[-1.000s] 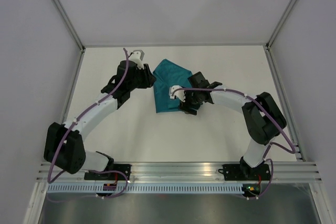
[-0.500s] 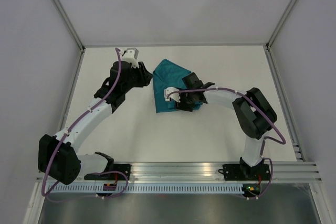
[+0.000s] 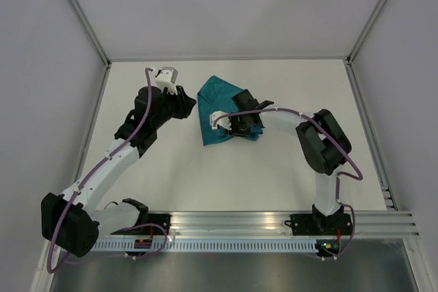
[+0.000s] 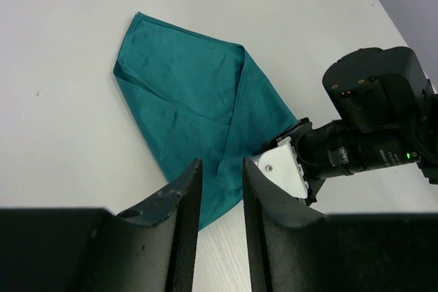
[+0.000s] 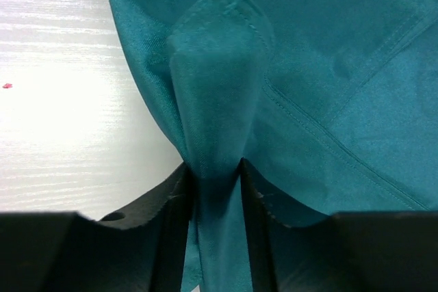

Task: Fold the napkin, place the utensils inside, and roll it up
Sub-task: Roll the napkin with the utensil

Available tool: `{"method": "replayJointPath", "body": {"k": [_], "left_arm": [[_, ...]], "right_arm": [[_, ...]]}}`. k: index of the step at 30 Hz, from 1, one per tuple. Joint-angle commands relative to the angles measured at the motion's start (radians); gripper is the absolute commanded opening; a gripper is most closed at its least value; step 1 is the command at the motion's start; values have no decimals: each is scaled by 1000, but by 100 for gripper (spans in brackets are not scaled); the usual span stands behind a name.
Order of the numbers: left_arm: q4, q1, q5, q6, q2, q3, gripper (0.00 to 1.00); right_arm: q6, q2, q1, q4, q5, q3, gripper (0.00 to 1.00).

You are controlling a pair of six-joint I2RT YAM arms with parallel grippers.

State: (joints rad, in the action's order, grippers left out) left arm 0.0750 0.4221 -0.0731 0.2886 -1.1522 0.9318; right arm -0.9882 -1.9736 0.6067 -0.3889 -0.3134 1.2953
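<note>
nearest us, the rail [image 3: 233,222] at the front edge of the surface [image 3: 287,169] is carrying both arm bases. the left arm [image 3: 109,158] is reaching up and to the right from its base. the right arm [image 3: 319,143] is rising from its base and bending left toward the middle.

further in, the right gripper [image 5: 215,169] is sitting on the right part of the napkin [image 3: 217,100]. its wrist view is showing us the two fingers [image 5: 171,203] pressing in on a raised fold of the teal cloth, so it is pinching the napkin. the fold is standing up between the fingers as a narrow ridge, while the rest of the cloth is lying flat on the surface around it. a small red speck [image 5: 7,85] is lying on the white surface to the left of the cloth in that view.

the left gripper [image 4: 222,169] is hovering just beside the napkin's left edge. its own fingers are standing a little apart with nothing between them, and we are seeing cloth through the gap.

the napkin is lying in the far middle of the surface, between the two grippers. it is folded over itself into an uneven, pointed shape, with one flap overlapping another. beyond it, the bare surface is running back to the pale walls [image 3: 226,11].
</note>
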Motion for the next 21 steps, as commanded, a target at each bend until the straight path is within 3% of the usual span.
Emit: {"method": "replayJointPath", "body": {"k": [1, 15, 21], "left_arm": [[-69, -2, -42, -57, 51, -28, 35], [-293, 86, -36, -232, 187, -106, 2], [-420, 161, -42, -370, 262, -160, 2]], "right_arm": [[-26, -70, 4, -126, 11, 13, 39], [-7, -180, -12, -343, -58, 140, 22], [-7, -240, -25, -441, -102, 226, 18]]}}
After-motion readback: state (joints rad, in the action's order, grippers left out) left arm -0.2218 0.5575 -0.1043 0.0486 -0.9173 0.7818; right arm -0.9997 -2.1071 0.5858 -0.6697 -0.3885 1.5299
